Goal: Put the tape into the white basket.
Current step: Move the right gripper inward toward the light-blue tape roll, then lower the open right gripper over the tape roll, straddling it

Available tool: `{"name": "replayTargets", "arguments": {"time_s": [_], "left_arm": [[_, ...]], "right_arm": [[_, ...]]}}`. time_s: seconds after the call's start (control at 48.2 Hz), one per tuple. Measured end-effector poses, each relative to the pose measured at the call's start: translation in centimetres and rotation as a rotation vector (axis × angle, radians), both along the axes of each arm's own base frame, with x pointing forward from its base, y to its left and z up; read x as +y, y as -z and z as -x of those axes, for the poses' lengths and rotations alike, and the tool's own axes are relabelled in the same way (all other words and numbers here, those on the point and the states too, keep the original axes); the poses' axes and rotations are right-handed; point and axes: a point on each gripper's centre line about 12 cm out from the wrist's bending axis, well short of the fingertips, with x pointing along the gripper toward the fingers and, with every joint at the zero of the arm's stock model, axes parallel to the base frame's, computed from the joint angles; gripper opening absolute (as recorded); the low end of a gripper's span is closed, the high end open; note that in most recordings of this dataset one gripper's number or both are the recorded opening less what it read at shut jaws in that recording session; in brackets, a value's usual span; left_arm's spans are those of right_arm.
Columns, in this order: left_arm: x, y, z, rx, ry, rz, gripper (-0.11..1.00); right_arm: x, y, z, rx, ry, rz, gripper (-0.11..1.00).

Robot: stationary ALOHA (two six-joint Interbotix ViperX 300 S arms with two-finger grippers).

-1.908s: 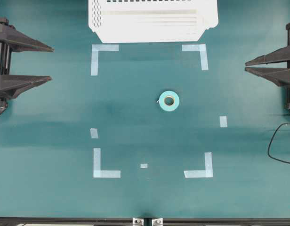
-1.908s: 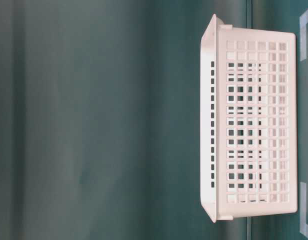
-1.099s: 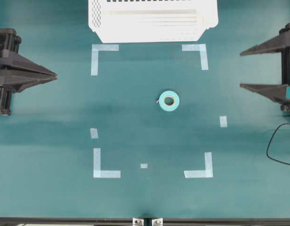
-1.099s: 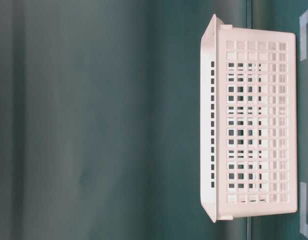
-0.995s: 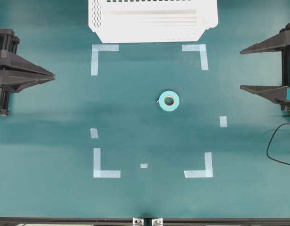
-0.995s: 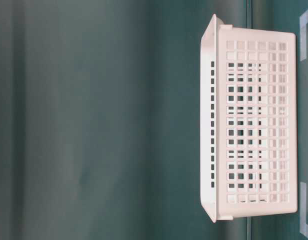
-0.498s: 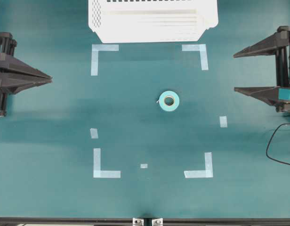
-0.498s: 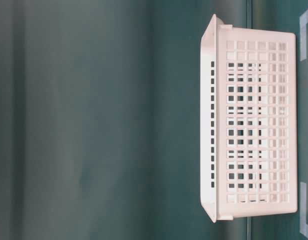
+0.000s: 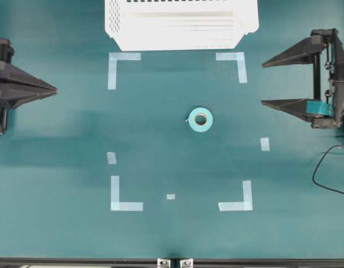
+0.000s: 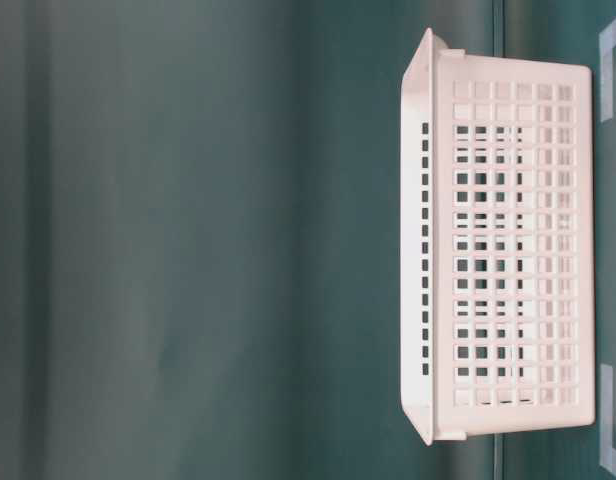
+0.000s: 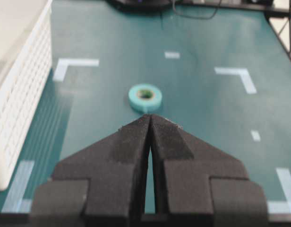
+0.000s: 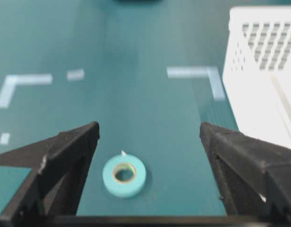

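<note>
The tape (image 9: pixel 200 119) is a small teal roll with a tan core, lying flat near the middle of the green table. It also shows in the left wrist view (image 11: pixel 145 97) and the right wrist view (image 12: pixel 124 176). The white basket (image 9: pixel 177 40) stands at the far edge, and its perforated wall fills only the right part of the table-level view (image 10: pixel 508 250). My right gripper (image 9: pixel 263 83) is open wide at the right, a good way from the roll, with nothing between its fingers (image 12: pixel 149 127). At the left edge my left gripper (image 9: pixel 56 89) is shut and empty (image 11: pixel 150 116).
Pale-blue strips mark corners of a square around the roll, such as the far-left corner mark (image 9: pixel 117 62) and the near-right corner mark (image 9: pixel 242 202). Small loose tape pieces (image 9: pixel 264 144) lie on the mat. A black cable (image 9: pixel 323 173) loops at the right edge.
The left gripper has closed and drawn back slightly to the left. The right gripper has opened wide and moved left, closer to the roll. The roll and basket have not moved.
</note>
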Motion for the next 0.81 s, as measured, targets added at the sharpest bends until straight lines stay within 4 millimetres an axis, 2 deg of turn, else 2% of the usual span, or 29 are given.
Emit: {"name": "replayTargets", "arguments": {"time_s": [0.311,0.809], "left_arm": [[0.0,0.9,0.7,0.032,-0.002,0.003,-0.1],[0.1,2.1,0.9,0.064,-0.006,0.005,-0.1]], "right_arm": [[-0.3,0.3,-1.6,0.146,0.009,-0.008,0.97],[-0.5,3.0,-3.9,0.263,0.013,-0.014,0.97]]}}
